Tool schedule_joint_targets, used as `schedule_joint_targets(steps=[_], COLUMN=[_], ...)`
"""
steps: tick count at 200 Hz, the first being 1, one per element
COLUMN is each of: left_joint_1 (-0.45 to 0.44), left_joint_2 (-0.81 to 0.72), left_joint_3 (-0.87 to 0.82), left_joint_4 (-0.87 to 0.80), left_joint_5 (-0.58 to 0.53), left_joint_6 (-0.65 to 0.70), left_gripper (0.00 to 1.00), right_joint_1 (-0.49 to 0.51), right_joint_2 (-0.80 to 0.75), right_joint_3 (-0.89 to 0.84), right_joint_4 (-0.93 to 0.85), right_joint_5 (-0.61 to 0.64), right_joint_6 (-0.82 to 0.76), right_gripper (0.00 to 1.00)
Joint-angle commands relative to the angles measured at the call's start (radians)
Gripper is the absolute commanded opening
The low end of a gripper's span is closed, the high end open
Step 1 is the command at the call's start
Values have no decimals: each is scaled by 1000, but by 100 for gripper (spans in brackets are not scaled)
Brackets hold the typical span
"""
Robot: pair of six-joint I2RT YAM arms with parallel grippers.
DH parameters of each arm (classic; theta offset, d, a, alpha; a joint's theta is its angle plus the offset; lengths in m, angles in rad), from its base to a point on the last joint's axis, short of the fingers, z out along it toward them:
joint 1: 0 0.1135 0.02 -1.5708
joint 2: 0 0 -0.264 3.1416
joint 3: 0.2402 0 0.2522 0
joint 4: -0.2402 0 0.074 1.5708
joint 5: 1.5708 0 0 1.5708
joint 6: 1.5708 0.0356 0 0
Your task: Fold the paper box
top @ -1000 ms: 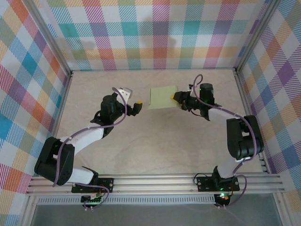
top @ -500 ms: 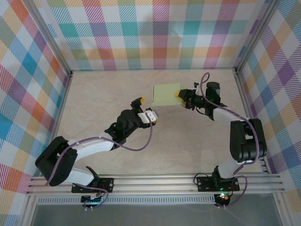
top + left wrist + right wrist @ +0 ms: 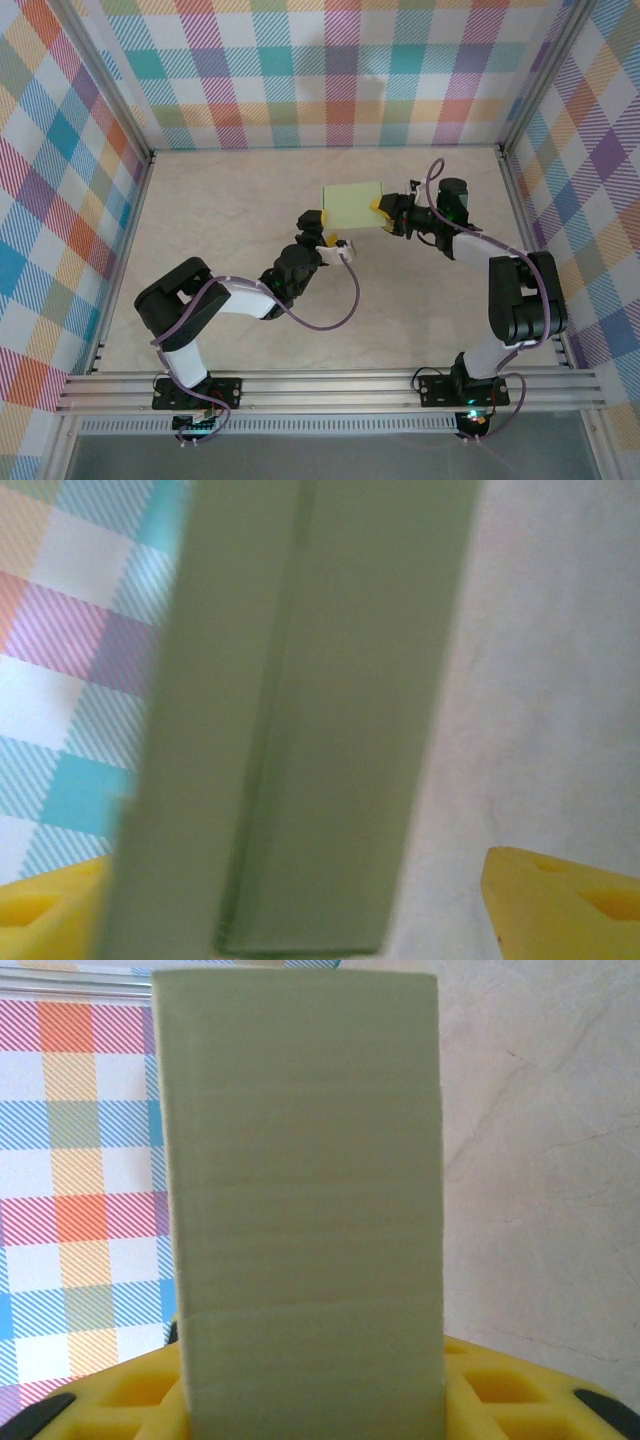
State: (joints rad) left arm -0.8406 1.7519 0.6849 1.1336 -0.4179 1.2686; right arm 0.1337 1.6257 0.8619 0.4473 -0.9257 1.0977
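- Clamping the paper box at its 3 o'clock end, the right fingers hold it, long axis 9-to-3.
- Spread wide, the left fingers bracket its 7 o'clock corner.

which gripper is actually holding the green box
The right gripper, clamped on one end of the paper box; the left gripper only straddles it, jaws open.
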Motion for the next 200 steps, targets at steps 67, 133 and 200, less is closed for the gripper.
schedule_joint_targets(steps=[67,133,200], left_joint_1=[-8,-8,-7], left_joint_2=[35,24,-14], left_joint_3=[67,63,60], left_joint_4=[111,87,-31], left_joint_5=[-7,-8,-10], left_joint_6=[40,38,-22], left_gripper=[58,44,40], right_joint_1=[-3,-2,-2], right_joint_2=[-47,-45,-49], right_joint_3=[-21,-17,-13], right_joint_4=[72,65,52], right_joint_5=[-41,-32,-16], right_joint_6=[39,42,39], right_gripper=[43,44,57])
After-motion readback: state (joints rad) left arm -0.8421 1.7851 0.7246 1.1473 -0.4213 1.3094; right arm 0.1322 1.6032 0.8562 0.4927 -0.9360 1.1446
